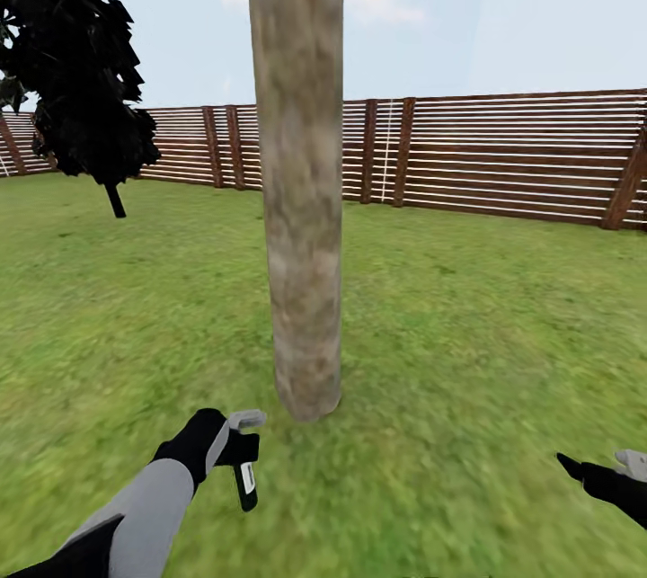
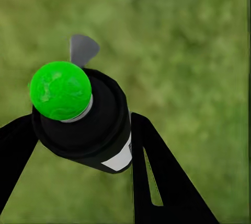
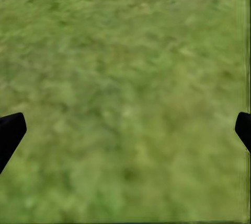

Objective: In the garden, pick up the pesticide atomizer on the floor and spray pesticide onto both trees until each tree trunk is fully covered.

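Left gripper clamps the pesticide atomizer near the tree trunk base; right gripper fingers spread wide over lawn.

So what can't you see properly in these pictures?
- Tree trunk: the head view's top edge cuts it off, so no leaves show.
- Pesticide atomizer: in the head view the left gripper covers its upper part.
- Right gripper: cut by the head view's right edge.
- Grass: blurry in the right wrist view.
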### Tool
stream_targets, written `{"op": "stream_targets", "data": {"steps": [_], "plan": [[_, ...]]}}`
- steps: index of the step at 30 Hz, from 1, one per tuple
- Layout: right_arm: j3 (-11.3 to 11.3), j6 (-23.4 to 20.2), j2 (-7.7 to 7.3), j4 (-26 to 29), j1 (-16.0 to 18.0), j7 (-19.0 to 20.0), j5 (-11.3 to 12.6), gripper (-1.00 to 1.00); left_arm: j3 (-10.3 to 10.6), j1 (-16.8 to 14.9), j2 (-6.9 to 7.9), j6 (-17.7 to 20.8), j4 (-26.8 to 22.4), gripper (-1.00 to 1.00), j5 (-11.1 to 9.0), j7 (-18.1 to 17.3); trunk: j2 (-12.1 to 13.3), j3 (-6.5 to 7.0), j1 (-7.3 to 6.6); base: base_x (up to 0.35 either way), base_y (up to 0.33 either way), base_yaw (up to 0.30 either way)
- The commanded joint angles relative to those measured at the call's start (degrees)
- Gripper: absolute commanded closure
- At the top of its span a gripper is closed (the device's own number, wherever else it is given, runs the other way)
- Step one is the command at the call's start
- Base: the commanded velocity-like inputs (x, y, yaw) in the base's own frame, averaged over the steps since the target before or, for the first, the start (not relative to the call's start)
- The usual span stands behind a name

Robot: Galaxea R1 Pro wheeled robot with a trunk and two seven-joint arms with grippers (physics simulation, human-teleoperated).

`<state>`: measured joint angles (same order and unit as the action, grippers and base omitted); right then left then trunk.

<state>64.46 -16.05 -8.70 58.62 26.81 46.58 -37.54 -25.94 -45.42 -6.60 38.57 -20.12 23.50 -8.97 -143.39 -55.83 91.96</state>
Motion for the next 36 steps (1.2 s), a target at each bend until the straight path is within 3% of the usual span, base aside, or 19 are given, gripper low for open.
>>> {"op": "stream_targets", "data": {"steps": [1, 6, 9, 18, 28, 31, 33, 36], "plan": [[0.0, 0.0, 0.00, 0.0, 0.0, 0.0, 0.0, -1.00, 0.0, 0.0, 0.00, 0.0, 0.0, 1.00, 0.0, 0.0, 0.0, 0.00, 0.00, 0.017, 0.000, -0.266], [0.0, 0.0, 0.00, 0.0, 0.0, 0.0, 0.0, -1.00, 1.0, 0.0, 0.00, 0.1, 0.0, 1.00, 0.0, 0.0, 0.0, 0.00, 0.00, 0.004, 0.000, -0.276], [0.0, 0.0, -0.01, 0.0, 0.0, 0.0, 0.0, -1.00, 3.7, 0.0, 0.06, 0.1, 0.0, 1.00, -0.1, 0.0, 0.0, 0.00, 0.00, 0.006, 0.000, -0.126], [0.0, 0.0, -0.03, 0.0, 0.0, 0.0, 0.0, -1.00, 4.3, 0.0, 0.07, 2.7, 0.1, 1.00, -0.1, 0.0, 0.0, 0.00, 0.00, 0.141, 0.029, -0.066], [0.0, 0.0, 0.00, -0.1, 0.0, 0.0, 0.0, -1.00, 4.3, 0.0, 0.17, 3.0, 0.0, 1.00, -0.1, -0.4, 0.0, 0.00, 0.00, 0.003, 0.001, -0.114], [0.0, 0.0, 0.00, -0.1, 0.0, -0.1, 0.0, -1.00, 4.3, -0.1, 0.18, 5.6, -3.9, 1.00, -0.1, -2.2, 0.0, 0.00, 0.00, 0.000, 0.000, 0.000], [0.0, 0.0, 0.00, -0.1, 0.0, -0.1, 0.0, -1.00, 4.5, -0.1, 0.18, 10.8, -9.9, 1.00, -0.1, -5.5, 0.0, 0.00, 0.00, 0.000, 0.000, 0.000], [0.0, 0.0, -0.03, -0.1, 0.0, -0.1, 0.0, -1.00, 8.6, -0.1, 0.18, 14.2, -14.2, 1.00, 0.0, -9.6, 0.0, 0.00, 0.00, 0.000, 0.000, 0.000]]}}
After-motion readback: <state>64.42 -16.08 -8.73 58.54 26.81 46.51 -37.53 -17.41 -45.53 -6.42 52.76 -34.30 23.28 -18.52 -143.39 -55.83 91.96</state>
